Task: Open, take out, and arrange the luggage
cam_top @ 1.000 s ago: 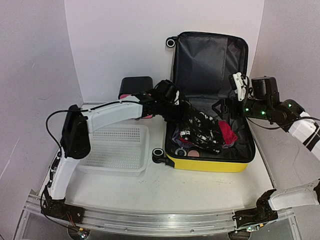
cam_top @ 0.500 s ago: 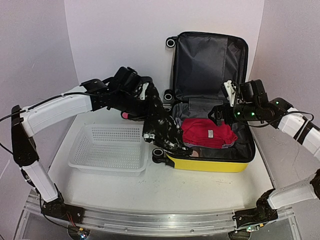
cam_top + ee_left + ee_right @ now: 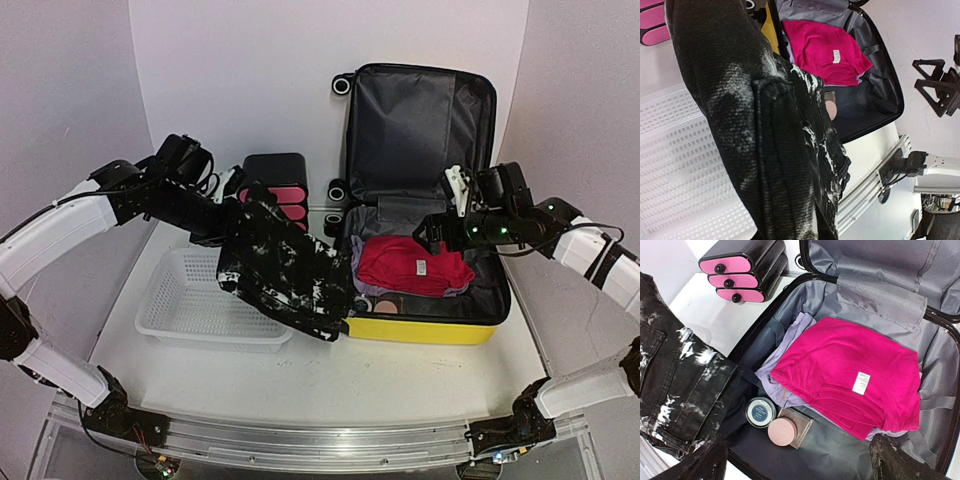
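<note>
**Jeans still at the edge of the case, basket below them; right tool waits over the pink shirt**

The luggage [image 3: 420,330] lies open on the tabletop [image 3: 400,390], right of centre, with its yellow shell flat and its lid upright against the back wall. The left tool [image 3: 232,203] is nearly closed, clamped on the top of a pair of black, white-splashed jeans [image 3: 285,270].

The jeans hang with their long axis slanting from the tool down and to the right. Their upper part is over the white mesh basket [image 3: 180,318], and their lower end drapes at the near left corner of the luggage. The basket sits directly under and to the left of that tool, so setting the jeans down probably calls for a move leftward and down, away from the case, so the trailing hem comes off the yellow edge.

The right tool [image 3: 447,205] is spread wide and holds nothing, and it hovers over the open shell. A folded pink shirt [image 3: 850,375] lies just below it on a lilac garment, so the right arm is plainly the nearer one for that piece. Two small round jars [image 3: 761,412] sit at the shell's near left.
</note>
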Controlling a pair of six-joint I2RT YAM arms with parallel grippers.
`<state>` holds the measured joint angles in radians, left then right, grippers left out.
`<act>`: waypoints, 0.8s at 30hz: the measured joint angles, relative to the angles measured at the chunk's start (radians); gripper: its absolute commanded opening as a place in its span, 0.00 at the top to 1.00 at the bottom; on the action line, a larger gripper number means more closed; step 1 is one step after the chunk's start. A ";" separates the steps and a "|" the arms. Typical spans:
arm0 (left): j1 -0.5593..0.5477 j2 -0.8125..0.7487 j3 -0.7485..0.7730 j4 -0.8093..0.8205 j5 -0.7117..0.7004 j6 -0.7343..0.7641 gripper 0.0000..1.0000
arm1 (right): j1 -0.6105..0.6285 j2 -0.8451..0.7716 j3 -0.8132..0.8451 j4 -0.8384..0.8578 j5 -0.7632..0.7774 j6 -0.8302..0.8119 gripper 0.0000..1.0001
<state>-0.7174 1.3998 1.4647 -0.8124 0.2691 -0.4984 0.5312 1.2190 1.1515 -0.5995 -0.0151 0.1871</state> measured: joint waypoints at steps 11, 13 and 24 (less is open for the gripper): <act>0.177 -0.056 -0.129 -0.076 -0.047 0.134 1.00 | 0.000 0.016 -0.016 0.006 -0.018 0.013 0.02; 0.201 -0.054 -0.159 -0.076 -0.081 0.154 1.00 | 0.000 0.037 -0.016 0.006 -0.029 0.016 0.02; 0.245 0.106 -0.301 -0.020 -0.278 0.187 1.00 | 0.014 0.106 -0.017 0.031 -0.105 0.040 0.02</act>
<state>-0.4728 1.5055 1.1637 -0.8326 -0.0093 -0.3111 0.5457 1.3254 1.1347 -0.5682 -0.1200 0.2276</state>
